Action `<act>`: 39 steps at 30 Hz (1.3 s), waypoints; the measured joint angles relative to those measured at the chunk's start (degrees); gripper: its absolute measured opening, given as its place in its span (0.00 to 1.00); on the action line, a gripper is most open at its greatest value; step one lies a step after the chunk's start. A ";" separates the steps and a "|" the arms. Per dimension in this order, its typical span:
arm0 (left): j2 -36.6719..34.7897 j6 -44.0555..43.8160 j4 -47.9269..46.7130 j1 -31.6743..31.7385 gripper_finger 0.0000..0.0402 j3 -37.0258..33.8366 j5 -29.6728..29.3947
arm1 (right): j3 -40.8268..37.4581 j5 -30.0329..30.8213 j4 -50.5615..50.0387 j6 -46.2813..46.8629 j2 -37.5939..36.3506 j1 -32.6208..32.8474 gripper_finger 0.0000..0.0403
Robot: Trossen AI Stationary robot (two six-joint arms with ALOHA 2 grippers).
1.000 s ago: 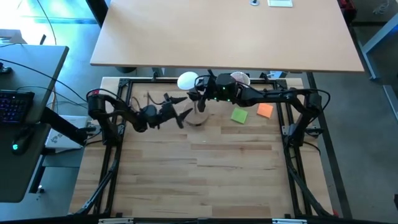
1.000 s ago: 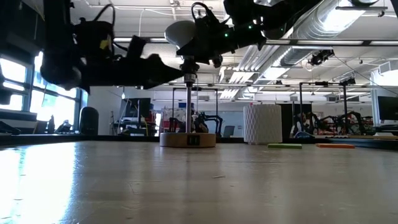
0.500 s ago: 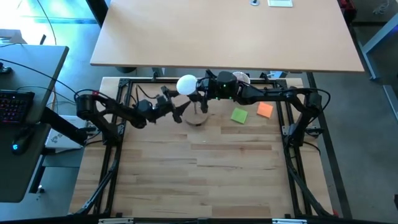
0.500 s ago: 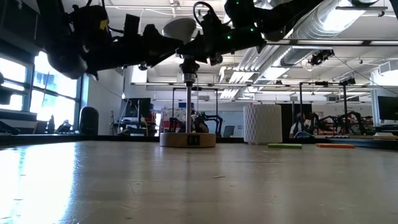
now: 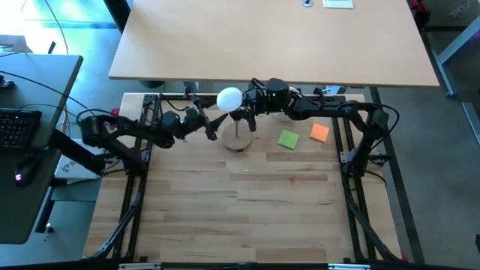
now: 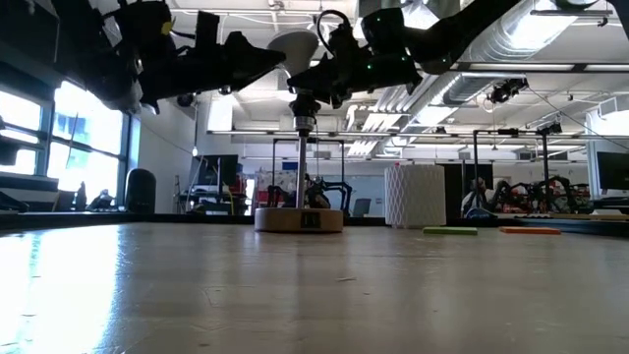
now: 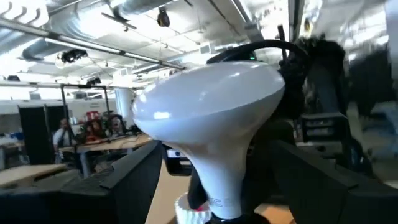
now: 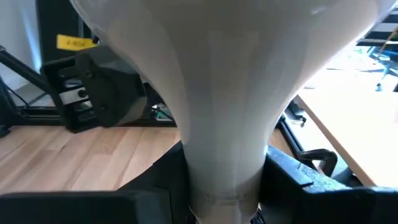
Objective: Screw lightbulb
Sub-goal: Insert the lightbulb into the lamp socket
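- While my right gripper [image 5: 245, 114] keeps its jaws clamped on the lightbulb [image 5: 229, 98] neck, the bulb hangs above the socket [image 5: 238, 136].
- My left gripper [image 5: 212, 124] waits beside it, jaws wide apart.
- Behind stands a white ribbed cup [image 6: 414, 196].

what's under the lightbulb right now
The lightbulb sits above the black socket on a post rising from a round wooden base. The right gripper clamps its neck, hiding the screw base, so whether it is threaded in cannot be seen.
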 joint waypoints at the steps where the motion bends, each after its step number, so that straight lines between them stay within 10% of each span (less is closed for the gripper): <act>1: -1.33 1.47 -1.81 0.00 0.73 0.00 0.12 | 0.00 -0.59 0.04 -0.04 0.00 -0.19 0.33; 14: -21.83 10.81 -33.06 1.80 0.73 6.42 1.62 | -0.04 -1.22 0.35 -0.97 0.07 -0.45 0.33; 25: -14.04 13.54 -72.73 4.85 0.67 31.86 13.53 | -0.11 -1.82 0.32 -1.31 0.07 -0.54 0.33; 39: -9.90 14.54 -76.16 5.20 0.56 36.51 18.49 | -0.11 -2.28 0.37 -1.61 0.09 -0.52 0.36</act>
